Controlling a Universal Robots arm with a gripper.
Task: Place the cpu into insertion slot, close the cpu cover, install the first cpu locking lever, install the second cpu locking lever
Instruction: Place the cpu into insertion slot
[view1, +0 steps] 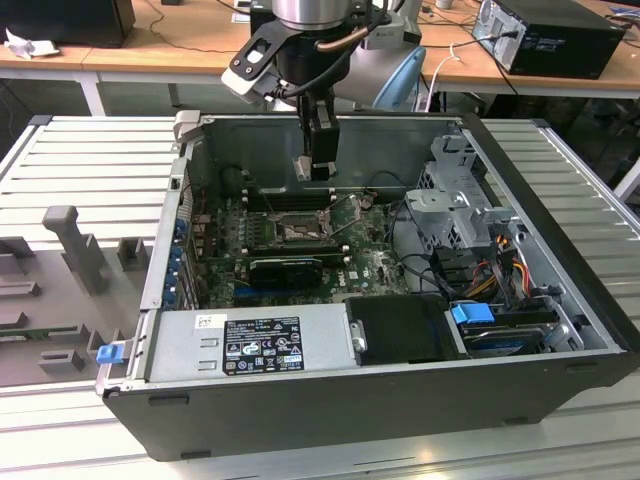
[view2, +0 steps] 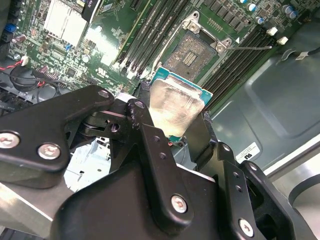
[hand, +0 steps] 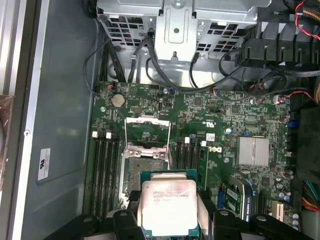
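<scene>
Placement is the step I'm on: the tool (view2: 172, 122) is clamped on the cpu (view2: 177, 105), gripping it by two opposite edges, and the pale metal face shows in both wrist views. In the exterior view the tool (view1: 318, 168) hangs inside the open computer case (view1: 560, 230), above the green board (view1: 380, 265) and clear of it. In the first wrist view the cpu (hand: 167, 207) covers one edge of the insertion slot (hand: 140, 172), overlapping it but not centred. The slot reads bare, with nothing seated in it. The cpu cover (hand: 145, 131) is swung open beyond the slot, so the way down looks free. A thin lever (view2: 252, 48) juts out beside the socket, unlatched as far as I can judge. My read is that no part of the task is finished yet. This placement calls for centring the chip, squaring its edges with the socket frame and holding it level, since a tilted chip could foul the contacts.
</scene>
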